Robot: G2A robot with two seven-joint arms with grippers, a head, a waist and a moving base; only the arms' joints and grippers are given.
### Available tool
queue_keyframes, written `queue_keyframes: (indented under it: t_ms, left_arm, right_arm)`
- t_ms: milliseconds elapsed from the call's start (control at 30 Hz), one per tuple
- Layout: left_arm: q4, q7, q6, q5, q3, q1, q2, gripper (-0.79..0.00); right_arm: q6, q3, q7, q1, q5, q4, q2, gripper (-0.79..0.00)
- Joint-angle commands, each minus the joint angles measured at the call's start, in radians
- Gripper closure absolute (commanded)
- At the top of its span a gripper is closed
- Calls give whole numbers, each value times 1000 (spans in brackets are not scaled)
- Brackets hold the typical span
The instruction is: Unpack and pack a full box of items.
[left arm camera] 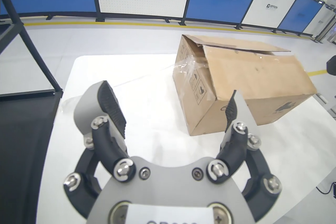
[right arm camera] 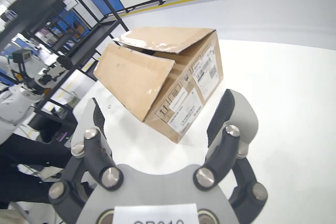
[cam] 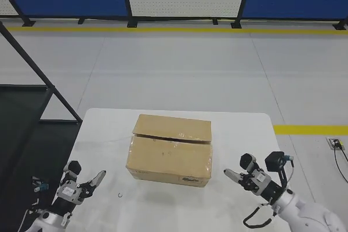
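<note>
Box: a brown, oblong cardboard box [cam: 169, 149] sits about mid-table on the white table [cam: 249, 127], resting flat on its base.
Long axis: it runs side to side across the table, so one short end faces each arm.
Flaps: the two long top flaps are folded down but not sealed. The seam between them follows the long axis, and the far flap sits slightly raised with a dark gap beneath it.
Surface: scraps of clear tape cling to the flap edges and to the short end on the left. The short end on the right carries white printed labels.
Left gripper: the left gripper [cam: 88, 177] hangs low at the near left part of the table, its ridged black pads spread wide and holding nothing. The box lies ahead and inward, apart from it.
Right gripper: the right gripper [cam: 236, 168] is at the near right, also splayed and empty, facing the labelled end.
Nearer arm: the right looks slightly closer to its corner of the box, though neither touches it.
Next move, as a judgement: lifting a flap means reaching up over the top seam.
</note>
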Motion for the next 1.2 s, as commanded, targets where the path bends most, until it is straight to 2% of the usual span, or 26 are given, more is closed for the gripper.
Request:
queue_keyframes:
  t_ms: [0,467,567,733,867,1167]
  left_arm:
    - [-4,0,29,-14,-1,-15,-1,-785]
    - [-5,-4,30,-14,4,-17,-2,-785]
    - [2,-21,46,-5,21,-41,-2,-785]
    - [50,-46,96,48,44,-104,-2,-785]
    - [87,-56,91,57,65,-135,-2,-785]
    - [122,-58,102,62,82,-155,-3,-785]
  right_arm:
    - [47,-12,17,52,93,54,-2,-785]
    - [63,-45,37,81,136,85,-5,-785]
    - [51,-92,46,147,232,144,-11,-785]
    - [16,-152,130,271,330,269,-16,-785]
    - [7,-185,181,353,386,380,-19,-785]
    - [-79,-239,306,431,507,481,-21,-785]
